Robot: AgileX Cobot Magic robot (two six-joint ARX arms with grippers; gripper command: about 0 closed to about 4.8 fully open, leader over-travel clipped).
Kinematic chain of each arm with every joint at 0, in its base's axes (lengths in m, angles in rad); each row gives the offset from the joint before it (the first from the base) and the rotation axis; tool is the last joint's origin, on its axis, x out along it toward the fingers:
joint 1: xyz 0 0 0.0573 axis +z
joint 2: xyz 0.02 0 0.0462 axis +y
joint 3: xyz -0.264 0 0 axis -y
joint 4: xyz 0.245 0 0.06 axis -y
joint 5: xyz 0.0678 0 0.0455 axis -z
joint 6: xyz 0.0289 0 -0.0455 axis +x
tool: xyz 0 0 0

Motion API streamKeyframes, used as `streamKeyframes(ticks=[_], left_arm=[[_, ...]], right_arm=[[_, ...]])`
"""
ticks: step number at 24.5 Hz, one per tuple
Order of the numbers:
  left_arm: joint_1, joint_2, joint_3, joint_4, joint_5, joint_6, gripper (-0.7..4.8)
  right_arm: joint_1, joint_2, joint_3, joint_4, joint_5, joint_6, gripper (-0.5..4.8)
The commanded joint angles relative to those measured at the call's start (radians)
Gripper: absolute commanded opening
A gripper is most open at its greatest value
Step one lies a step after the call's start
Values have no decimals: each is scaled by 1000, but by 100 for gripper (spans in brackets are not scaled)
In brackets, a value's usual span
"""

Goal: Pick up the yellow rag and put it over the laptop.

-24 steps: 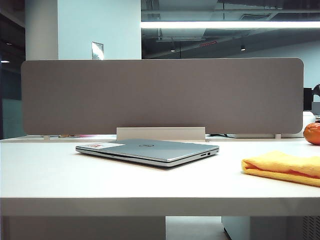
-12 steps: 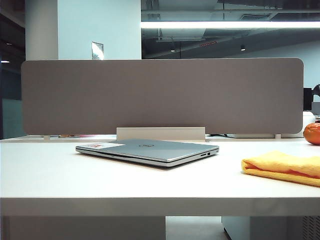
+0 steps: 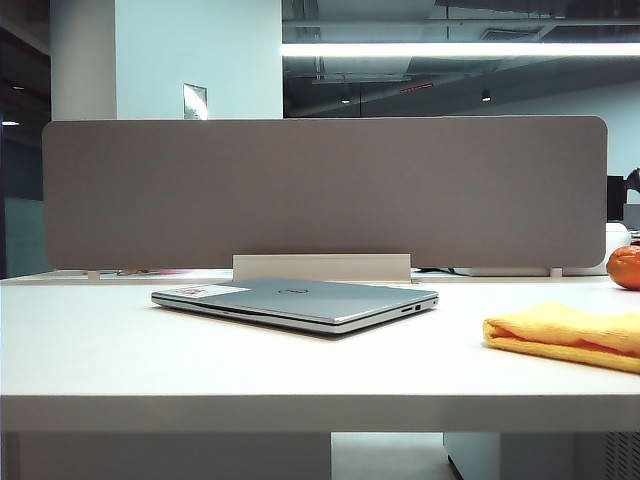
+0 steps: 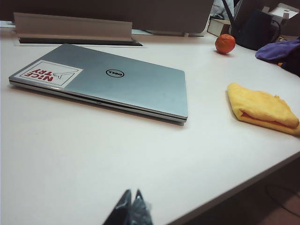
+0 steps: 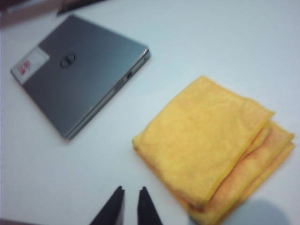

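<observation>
The right end effector (image 5: pixel 130 204), slightly parted and empty, hangs beside the rag (image 5: pixel 213 150); it may pinch only the top fold. The left end effector (image 4: pixel 131 208) looks clenched, empty, near the laptop (image 4: pixel 108 82).

A white table (image 3: pixel 200 350) carries a closed silver-grey laptop (image 3: pixel 300 300) lying flat near its middle. The folded yellow rag (image 3: pixel 565 335) lies apart on the laptop's port side. An orange fruit (image 3: pixel 624 267) sits behind the rag, by the grey divider panel (image 3: pixel 320 190).
</observation>
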State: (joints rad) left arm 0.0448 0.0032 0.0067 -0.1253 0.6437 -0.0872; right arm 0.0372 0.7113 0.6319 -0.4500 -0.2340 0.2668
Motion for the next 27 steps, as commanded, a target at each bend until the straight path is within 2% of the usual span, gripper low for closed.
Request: streamKeyframes(ticks=[1,10,12,15,17,18,22,24,25,27], left_arm=[[0,1,2,-15,4,-3,-6],[0,1,2,-14,3,-3,-6],[0,1,2,-15,3,-2,-6],[0,1,2,-14,2,-3,-6],[0,1,2,-14,-4,-3,-6],[0,1,2,-14,-4,-3,-6],[0,1,2,-14,-4,-3,-6],[0,1,2,-14,-4,-3,-6],[0,1,2,-14,-5,-3,-6],[0,1,2,-14,-5,-3,-6]], right_arm=[[0,133,82,5,-61,-80,55],[8,345,196,-29,-55,-244,57],[17,386,213,-28,-54,-272,79],[45,447,235,-34,-49,-298,146],[66,484,247,-42,-49,-299,205],[88,521,258,-50,-49,-303,252],[129,589,272,-59,-26,-332,309],[152,622,283,-71,12,-349,355],[168,658,290,-79,51,-359,406],[184,684,290,-79,69,-373,410]])
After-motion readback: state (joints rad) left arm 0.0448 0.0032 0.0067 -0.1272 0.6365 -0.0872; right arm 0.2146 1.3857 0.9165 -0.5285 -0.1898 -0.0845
